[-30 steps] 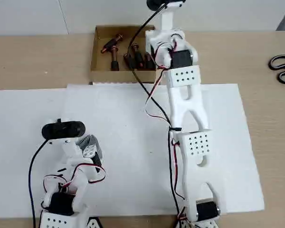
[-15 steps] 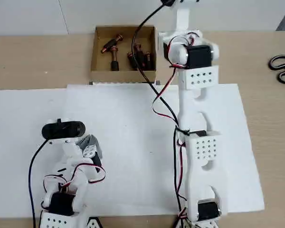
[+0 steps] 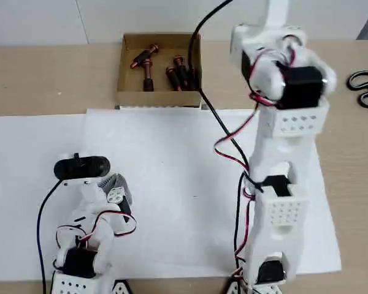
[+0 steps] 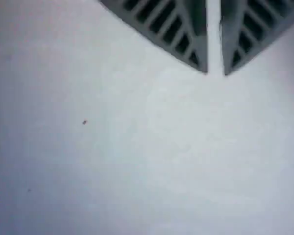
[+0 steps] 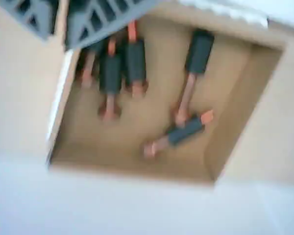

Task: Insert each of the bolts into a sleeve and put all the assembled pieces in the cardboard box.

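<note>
The right gripper, closed and empty, hangs over the cardboard box wall, beside five assembled pieces. The left gripper is closed over paper.

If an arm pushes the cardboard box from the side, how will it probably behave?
The cardboard box looks thin-walled and low, so it is probably light and would likely slide on the smooth table rather than tip. The bolts lying loose inside are round, so they may roll.
</note>
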Controlling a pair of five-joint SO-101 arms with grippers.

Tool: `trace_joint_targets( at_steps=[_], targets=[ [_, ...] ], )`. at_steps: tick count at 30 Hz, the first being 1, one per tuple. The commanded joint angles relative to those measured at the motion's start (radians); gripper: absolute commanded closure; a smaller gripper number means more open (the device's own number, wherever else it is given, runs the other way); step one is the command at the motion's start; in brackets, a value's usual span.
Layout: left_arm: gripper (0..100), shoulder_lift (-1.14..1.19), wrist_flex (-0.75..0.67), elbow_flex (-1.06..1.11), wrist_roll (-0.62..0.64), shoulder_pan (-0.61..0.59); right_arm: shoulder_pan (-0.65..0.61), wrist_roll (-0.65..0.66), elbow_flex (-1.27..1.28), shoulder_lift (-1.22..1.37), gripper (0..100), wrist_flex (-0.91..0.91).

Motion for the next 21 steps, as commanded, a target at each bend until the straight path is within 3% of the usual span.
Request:
trace_joint_targets(
  at_steps=[1, 13, 21],
  targets=[
    [99, -0.011, 0.002, -0.008, 0.005, -0.003, 0.022, 0.055, -0.031, -0.125, 99.5, 0.01],
    [99, -0.011, 0.002, -0.008, 0.005, -0.003, 0.053, 0.101, -0.017, -0.326, 99.5, 0.016],
    [99, -0.011, 0.002, -0.008, 0.005, -0.003, 0.054, 0.101, 0.454, -0.679, 99.5, 0.01]
  ],
)
